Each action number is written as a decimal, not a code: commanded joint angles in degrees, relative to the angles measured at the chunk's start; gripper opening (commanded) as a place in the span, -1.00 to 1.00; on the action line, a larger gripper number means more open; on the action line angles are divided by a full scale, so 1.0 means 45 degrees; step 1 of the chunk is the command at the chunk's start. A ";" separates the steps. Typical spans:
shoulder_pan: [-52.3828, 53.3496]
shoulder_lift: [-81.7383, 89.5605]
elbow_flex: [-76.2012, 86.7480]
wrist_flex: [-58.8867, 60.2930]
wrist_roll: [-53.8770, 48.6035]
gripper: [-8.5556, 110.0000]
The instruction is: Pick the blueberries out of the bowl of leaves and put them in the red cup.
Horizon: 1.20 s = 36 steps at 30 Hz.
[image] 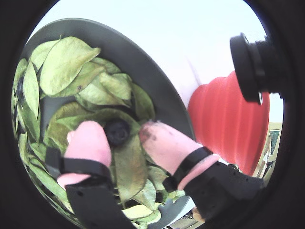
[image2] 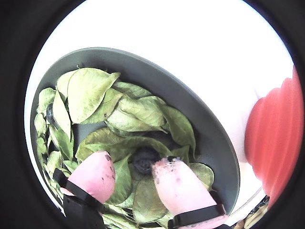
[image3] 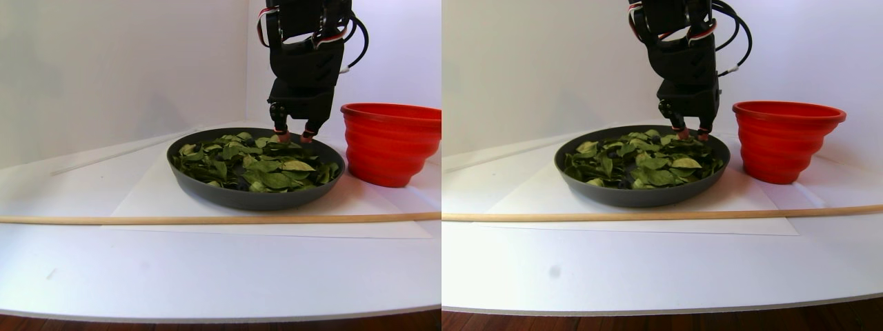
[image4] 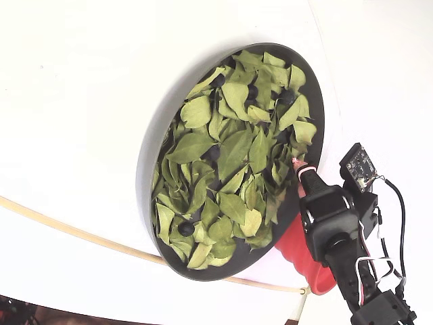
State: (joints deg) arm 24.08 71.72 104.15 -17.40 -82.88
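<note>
gripper (image: 123, 136) jaws narrowly straddling a blueberry (image: 117, 131) among the leaves (image: 66, 62), bowl (image: 143, 57)

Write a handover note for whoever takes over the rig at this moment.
Gripper: open, pink fingertips down in the bowl, straddling one blueberry among the leaves; not closed on it yet.
Red cup: upright beside the bowl; its inside is not visible.
Done: cannot tell how many are delivered.
Left: close, lift, drop in cup; several more blueberries show in the fixed view.
</note>
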 commanded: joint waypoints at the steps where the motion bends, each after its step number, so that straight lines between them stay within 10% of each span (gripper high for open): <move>1: 0.0547 0.0059 -0.0703 -0.0254 -0.0117 -0.59; 36: 0.0430 -0.1953 -0.1777 -0.0566 0.0273 -0.57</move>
State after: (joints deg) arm 24.70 62.58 97.38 -19.34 -81.91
